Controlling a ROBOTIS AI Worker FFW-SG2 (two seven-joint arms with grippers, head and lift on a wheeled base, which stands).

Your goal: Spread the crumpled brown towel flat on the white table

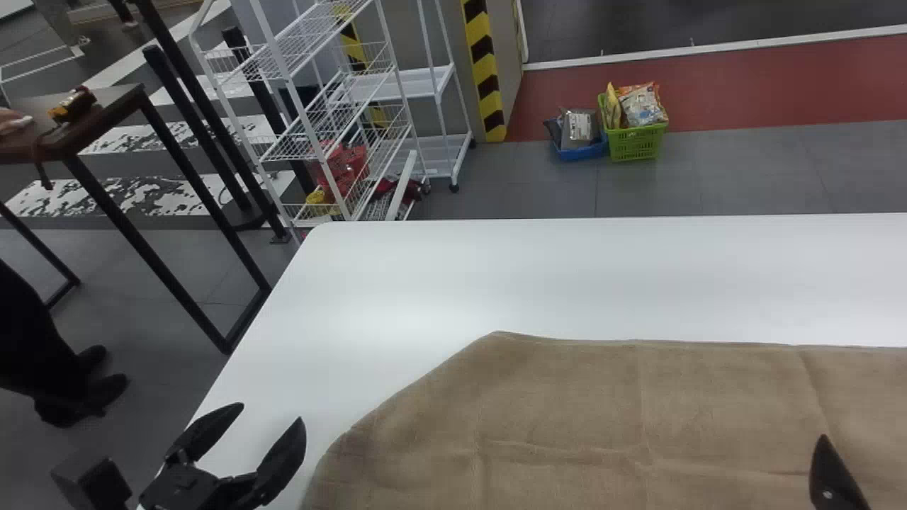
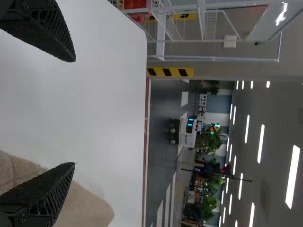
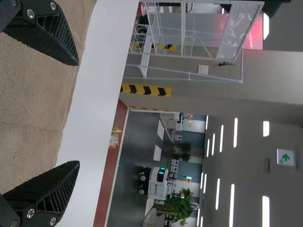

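The towel (image 1: 602, 418) looks mostly spread over the surface (image 1: 425, 283), leaving creases and a slanting side near the left fingers (image 1: 283, 460), parted and empty like the right fingers (image 3: 57, 187).

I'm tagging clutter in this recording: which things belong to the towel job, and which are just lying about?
For the job:
- towel
- white table
- left gripper
- right gripper

Lying about:
- racks
- green basket
- blue basket
- dark table
- yellow-and-black item on it
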